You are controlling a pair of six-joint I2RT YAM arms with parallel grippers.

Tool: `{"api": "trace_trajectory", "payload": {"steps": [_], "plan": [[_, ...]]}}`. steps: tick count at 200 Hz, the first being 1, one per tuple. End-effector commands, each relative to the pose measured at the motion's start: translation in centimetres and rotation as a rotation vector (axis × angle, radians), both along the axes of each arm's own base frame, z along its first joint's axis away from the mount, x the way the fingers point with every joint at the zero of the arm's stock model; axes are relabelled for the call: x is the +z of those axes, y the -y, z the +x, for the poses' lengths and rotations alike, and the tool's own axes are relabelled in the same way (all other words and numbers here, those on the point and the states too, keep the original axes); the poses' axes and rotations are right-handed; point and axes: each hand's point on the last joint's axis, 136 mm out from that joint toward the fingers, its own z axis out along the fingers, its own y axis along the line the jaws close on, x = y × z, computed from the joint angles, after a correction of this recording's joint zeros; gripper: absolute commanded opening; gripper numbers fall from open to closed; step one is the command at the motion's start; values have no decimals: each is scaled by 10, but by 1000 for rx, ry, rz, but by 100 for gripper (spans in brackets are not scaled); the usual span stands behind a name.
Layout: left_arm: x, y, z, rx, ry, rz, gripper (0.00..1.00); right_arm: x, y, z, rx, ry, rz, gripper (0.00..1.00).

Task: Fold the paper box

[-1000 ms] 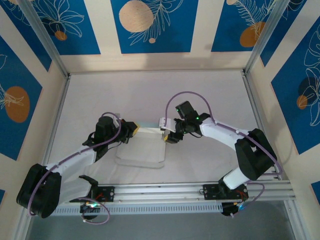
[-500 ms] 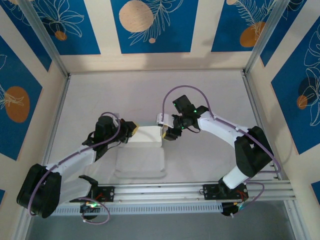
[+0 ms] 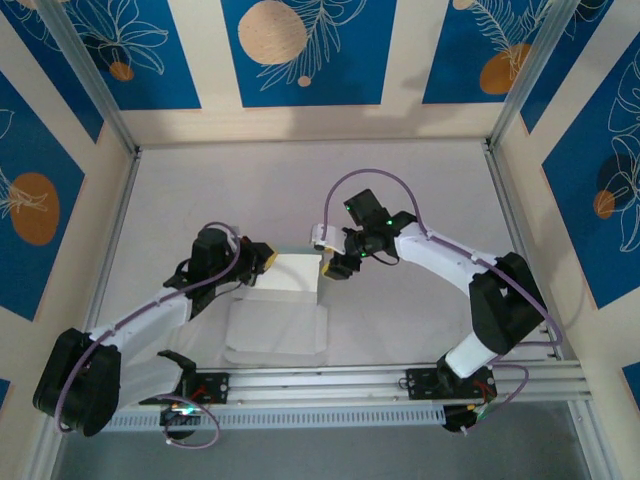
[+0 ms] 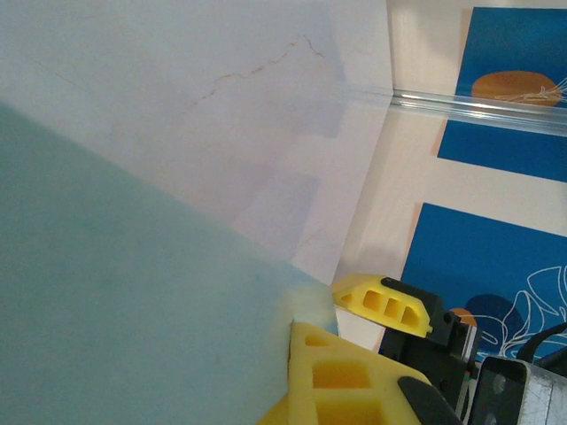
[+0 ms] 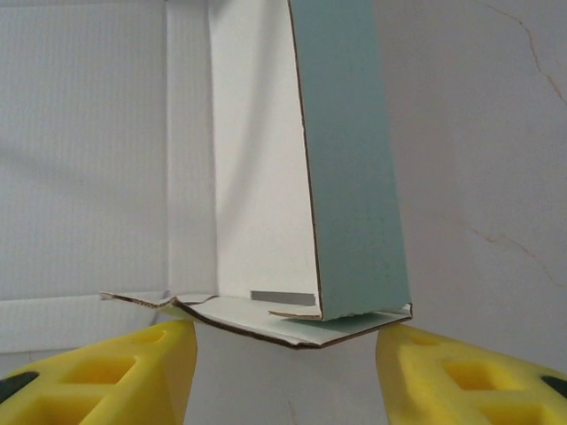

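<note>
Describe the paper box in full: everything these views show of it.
The paper box is thin die-cut card, white on one face and pale mint green on the other, and it is half folded. Its base lies flat on the table, white face up, while side panels stand raised, one showing green. Dark cut edges and a slot show at the end flap. The left hand pinches a corner of a raised green panel. The right hand straddles the opposite end flap, fingers apart, contact unclear.
</note>
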Motion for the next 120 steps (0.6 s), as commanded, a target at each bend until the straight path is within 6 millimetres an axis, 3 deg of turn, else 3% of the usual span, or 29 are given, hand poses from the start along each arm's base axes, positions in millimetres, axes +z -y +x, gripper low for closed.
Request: {"api": "trace_trajectory", "payload": {"steps": [1,44,67,96,120], "plan": [[2,0,-6,-20,29,-4,0,-8,-7,-11,-38,-39,40,57],[5,2,-12,-47,66,-16,0,-22,-11,-18,-135,-24,9,57],[17,1,-11,-40,129,-39,0,-23,-11,-22,-169,5,4,58],[45,0,-3,-13,272,-84,0,-8,-11,-22,-210,-34,79,60],[66,-4,8,40,401,-130,0,11,-11,-11,-255,-50,170,60]]}}
